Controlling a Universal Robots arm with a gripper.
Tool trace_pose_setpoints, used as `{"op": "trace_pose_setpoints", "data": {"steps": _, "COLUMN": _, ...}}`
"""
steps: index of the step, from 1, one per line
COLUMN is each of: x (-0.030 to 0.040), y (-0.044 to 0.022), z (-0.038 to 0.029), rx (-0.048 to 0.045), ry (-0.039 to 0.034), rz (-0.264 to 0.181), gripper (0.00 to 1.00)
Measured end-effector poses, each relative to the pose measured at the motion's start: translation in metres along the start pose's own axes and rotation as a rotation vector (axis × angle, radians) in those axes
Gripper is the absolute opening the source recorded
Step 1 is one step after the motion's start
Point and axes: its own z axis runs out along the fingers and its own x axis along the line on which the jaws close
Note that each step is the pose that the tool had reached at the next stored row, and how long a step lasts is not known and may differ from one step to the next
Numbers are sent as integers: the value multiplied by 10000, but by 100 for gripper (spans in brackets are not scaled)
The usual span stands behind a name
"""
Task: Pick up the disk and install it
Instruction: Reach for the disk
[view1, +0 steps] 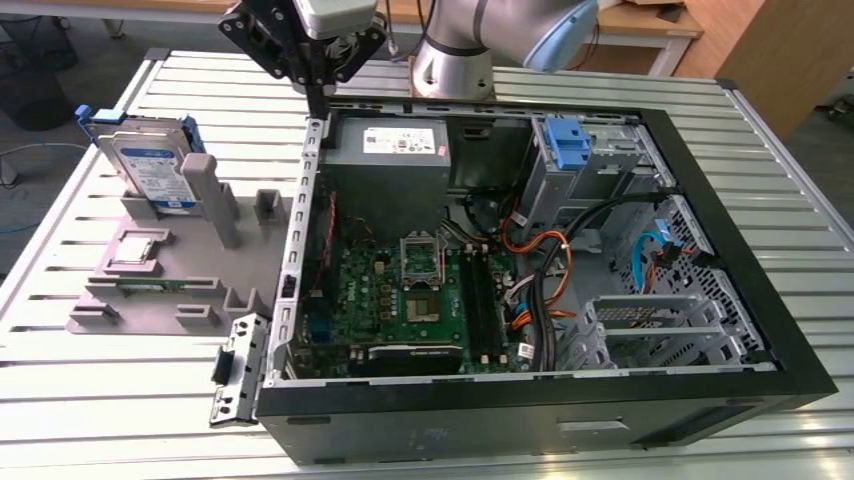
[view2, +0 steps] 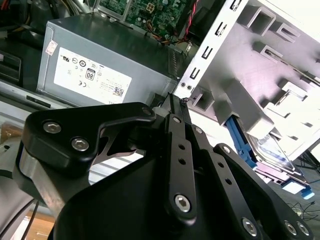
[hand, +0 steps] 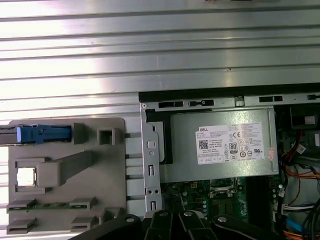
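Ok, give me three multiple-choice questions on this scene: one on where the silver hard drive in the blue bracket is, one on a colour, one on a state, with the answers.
1. Where is the silver metal hard drive in its blue plastic bracket?
A) in the grey plastic holder, at the exterior view's left of the black computer case
B) in the case's drive cage
C) flat on the table slats

2. What colour is the label on the grey metal power-supply box?
A) yellow
B) white
C) red

3. How is the case?
A) shut by a side panel
B) lying upside down
C) open, with the green circuit board exposed

Answers:
1 A, the drive stands on edge in the holder beside the case.
2 B, the label is white in every view.
3 C, the board shows inside the case.
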Motion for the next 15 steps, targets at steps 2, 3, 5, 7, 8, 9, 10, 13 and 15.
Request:
{"op": "trace_pose_setpoints", "data": {"steps": 2, "x": 5, "y": 0, "z": 0, "rx": 0, "ry": 0, "rz": 0, "gripper": 10}}
{"op": "trace_pose_setpoints", "data": {"steps": 3, "x": 7, "y": 0, "z": -1, "rx": 0, "ry": 1, "rz": 0, "gripper": 10}}
{"op": "trace_pose_setpoints", "data": {"steps": 5, "x": 15, "y": -1, "z": -1, "rx": 0, "ry": 0, "rz": 1, "gripper": 10}}
{"op": "trace_pose_setpoints", "data": {"steps": 7, "x": 24, "y": -2, "z": -1, "rx": 0, "ry": 0, "rz": 1, "gripper": 10}}
{"op": "trace_pose_setpoints", "data": {"steps": 8, "x": 30, "y": -2, "z": -1, "rx": 0, "ry": 0, "rz": 0, "gripper": 10}}
{"op": "trace_pose_setpoints", "data": {"steps": 9, "x": 36, "y": -3, "z": -1, "rx": 0, "ry": 0, "rz": 1, "gripper": 10}}
{"op": "trace_pose_setpoints", "data": {"steps": 10, "x": 44, "y": -3, "z": -2, "rx": 0, "ry": 0, "rz": 1, "gripper": 10}}
{"op": "trace_pose_setpoints", "data": {"steps": 13, "x": 70, "y": -5, "z": -2, "rx": 0, "ry": 0, "rz": 0, "gripper": 10}}
{"op": "trace_pose_setpoints", "data": {"steps": 15, "x": 89, "y": -7, "z": -2, "rx": 0, "ry": 0, "rz": 0, "gripper": 10}}
